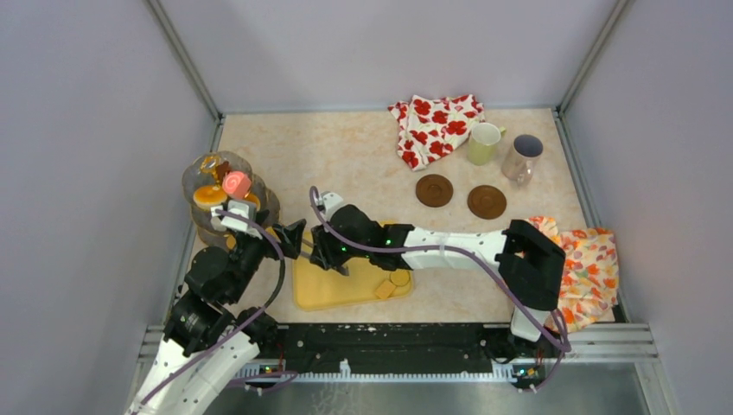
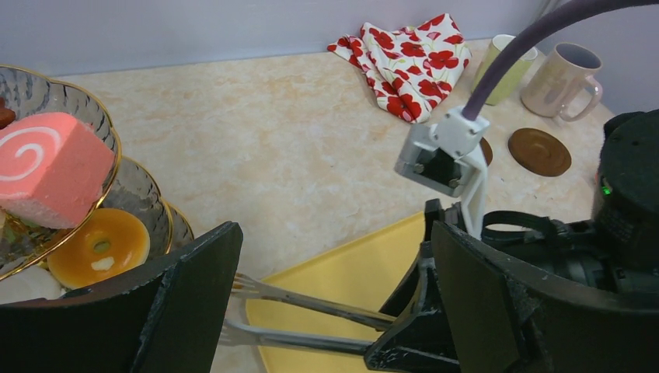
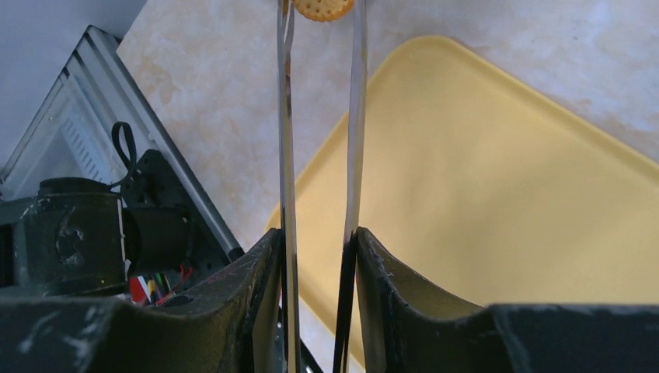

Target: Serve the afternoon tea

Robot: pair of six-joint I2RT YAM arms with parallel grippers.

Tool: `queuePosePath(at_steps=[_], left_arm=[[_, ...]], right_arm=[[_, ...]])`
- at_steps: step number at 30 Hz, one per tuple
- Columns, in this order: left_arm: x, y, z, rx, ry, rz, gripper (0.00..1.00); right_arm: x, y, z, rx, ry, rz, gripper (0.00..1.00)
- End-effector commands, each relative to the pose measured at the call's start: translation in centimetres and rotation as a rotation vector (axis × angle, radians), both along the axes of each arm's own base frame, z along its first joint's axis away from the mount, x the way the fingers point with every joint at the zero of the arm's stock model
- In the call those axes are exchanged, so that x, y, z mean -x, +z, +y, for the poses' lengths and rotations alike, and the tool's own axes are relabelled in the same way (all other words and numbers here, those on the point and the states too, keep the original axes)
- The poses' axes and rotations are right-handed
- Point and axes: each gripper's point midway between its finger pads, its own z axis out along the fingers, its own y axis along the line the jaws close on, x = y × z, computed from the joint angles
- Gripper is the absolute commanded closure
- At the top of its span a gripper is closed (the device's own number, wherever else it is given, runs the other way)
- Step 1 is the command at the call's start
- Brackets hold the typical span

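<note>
My right gripper (image 3: 319, 241) is shut on the long metal tongs (image 3: 353, 116), whose tips pinch a round biscuit (image 3: 322, 8) above the table beside the yellow tray (image 3: 505, 194). The tongs (image 2: 311, 307) reach below the wide-open fingers of my left gripper (image 2: 334, 233), which holds nothing. To the left stands a tiered glass stand (image 2: 109, 132) with a pink swirl roll (image 2: 47, 175) on top and an orange ring sweet (image 2: 97, 247) below. More biscuits (image 1: 393, 284) lie on the tray. The pale-yellow mug (image 1: 483, 143) and the greyish mug (image 1: 522, 157) stand at the back right.
Two brown coasters (image 1: 434, 190) (image 1: 487, 201) lie in front of the mugs. A red-flowered cloth (image 1: 436, 125) is bunched at the back, and another flowered cloth (image 1: 588, 268) lies at the right under the right arm. Walls close in on three sides.
</note>
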Motion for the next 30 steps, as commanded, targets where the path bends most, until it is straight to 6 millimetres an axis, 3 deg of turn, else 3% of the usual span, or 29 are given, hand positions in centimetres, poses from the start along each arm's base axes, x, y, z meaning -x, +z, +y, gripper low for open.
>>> queuePosePath(at_steps=[1,10,23,30], left_arm=[[-0.1,1.2,0.1,0.024,0.005,-0.047,0.01],[0.1,1.4,0.2,0.03,0.004,-0.057,0.01],[0.2,1.5,0.2,0.035,0.001,-0.059,0.01],[0.2,1.5,0.4,0.034,0.014,-0.056,0.01]], right_arm=[[-0.5,3.3,3.8,-0.108,0.037,-0.045,0.64],[-0.6,3.5,6.7,-0.113,0.074,-0.045,0.64],[-1.8,0.6,8.7,-0.04,0.062,-0.028,0.63],[-2.0,1.7,9.2,-0.051,0.058,-0.031,0.58]])
